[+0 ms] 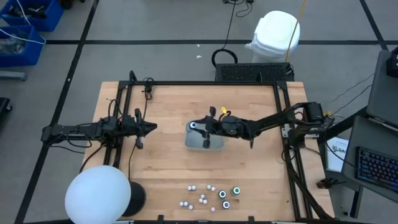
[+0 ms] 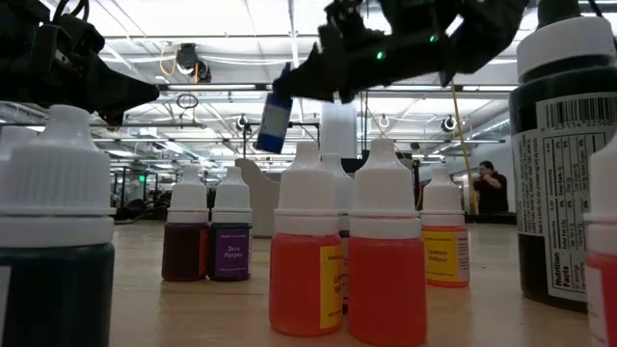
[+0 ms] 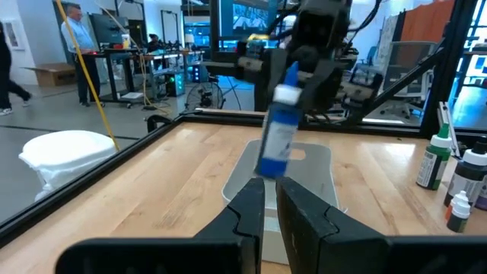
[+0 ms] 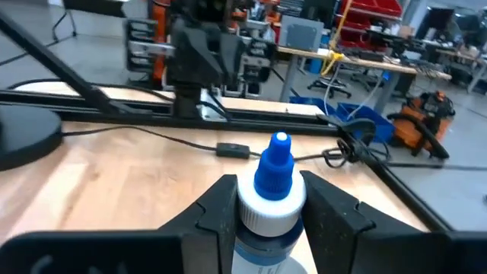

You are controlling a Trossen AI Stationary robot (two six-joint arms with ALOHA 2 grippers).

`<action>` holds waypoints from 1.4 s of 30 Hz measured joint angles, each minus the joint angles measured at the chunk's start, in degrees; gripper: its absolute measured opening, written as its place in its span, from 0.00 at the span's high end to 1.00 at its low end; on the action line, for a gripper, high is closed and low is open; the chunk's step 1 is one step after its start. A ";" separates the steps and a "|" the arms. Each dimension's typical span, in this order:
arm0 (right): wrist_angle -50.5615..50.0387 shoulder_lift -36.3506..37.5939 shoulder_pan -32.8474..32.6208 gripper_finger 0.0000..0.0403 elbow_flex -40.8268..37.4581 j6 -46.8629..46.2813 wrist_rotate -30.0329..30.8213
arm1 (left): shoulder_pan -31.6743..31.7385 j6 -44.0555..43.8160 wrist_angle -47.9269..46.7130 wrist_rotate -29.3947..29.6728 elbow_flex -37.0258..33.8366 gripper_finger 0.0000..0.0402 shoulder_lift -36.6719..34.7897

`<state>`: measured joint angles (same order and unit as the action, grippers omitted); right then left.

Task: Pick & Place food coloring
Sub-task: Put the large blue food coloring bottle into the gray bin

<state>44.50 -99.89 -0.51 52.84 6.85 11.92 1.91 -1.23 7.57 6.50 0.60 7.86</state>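
I had the right gripper (image 4: 266, 209) clamped on the blue-tipped food coloring bottle (image 3: 278, 129) above the translucent grey tray (image 1: 214, 143) mid-desk, needing a level, slow descent; left gripper (image 3: 270, 202) waited nearly closed.

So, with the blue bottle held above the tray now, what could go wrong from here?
1. The right gripper pinches the blue bottle only by its cap, and the bottle hangs tilted; it could slip or land on its side.
2. It hangs at one end of the tray, near the rim, so a release might hit the rim.
3. The left gripper waits nearby, facing the tray; the arms could collide.
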 joint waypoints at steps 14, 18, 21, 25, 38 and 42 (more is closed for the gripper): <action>-0.07 -4.86 1.63 0.72 0.08 -1.47 -0.16 | -0.02 1.01 0.00 0.31 0.00 0.90 0.00; -0.88 -5.16 2.25 0.73 0.00 -3.12 -0.62 | -0.01 1.10 0.00 2.13 0.02 0.90 0.00; -1.33 -5.01 2.44 0.72 0.11 -4.55 -1.73 | 0.00 1.21 -0.01 3.05 0.02 0.90 0.00; -1.88 -5.07 2.44 0.72 0.07 -4.85 -2.09 | 0.00 2.33 -0.02 3.10 0.00 0.90 0.00; -2.31 -12.44 2.44 0.72 4.43 -6.19 -1.65 | 0.00 3.06 0.13 3.10 0.01 0.90 0.00; -4.93 -13.76 2.64 0.72 6.73 -5.85 -1.58 | -0.01 3.04 0.18 3.10 0.01 0.90 0.02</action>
<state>39.57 -113.65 2.14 59.57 1.00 10.34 1.90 1.80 7.75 9.61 0.61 7.88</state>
